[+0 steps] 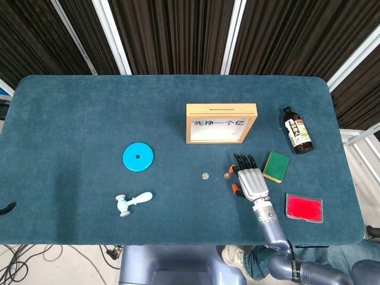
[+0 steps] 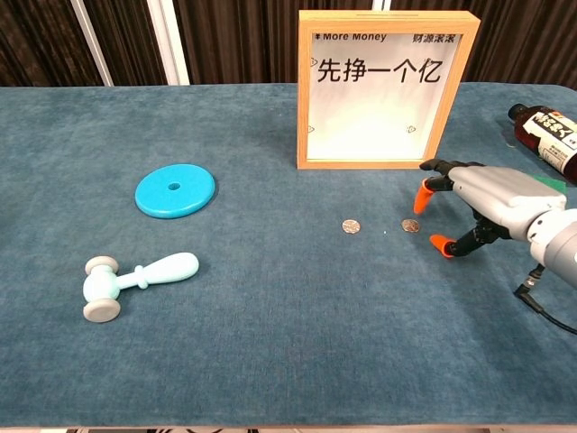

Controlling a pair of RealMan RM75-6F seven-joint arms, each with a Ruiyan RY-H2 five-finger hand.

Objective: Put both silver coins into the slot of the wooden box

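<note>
Two silver coins lie flat on the blue cloth in front of the wooden box (image 1: pixel 221 123) (image 2: pixel 387 88): a left coin (image 1: pixel 205 176) (image 2: pixel 351 226) and a right coin (image 1: pixel 227 175) (image 2: pixel 411 225). The box stands upright with its slot in the top edge. My right hand (image 1: pixel 248 180) (image 2: pixel 472 198) hovers just right of the right coin, its orange-tipped fingers (image 2: pixel 420 197) spread and holding nothing. One fingertip is just beside that coin. A fingertip of my left hand shows at the left edge of the head view.
A blue disc (image 1: pixel 138 157) and a pale toy hammer (image 1: pixel 132 202) lie to the left. Right of my hand are a green and yellow sponge (image 1: pixel 275 166), a dark bottle (image 1: pixel 297 130) and a red tray (image 1: pixel 304 207).
</note>
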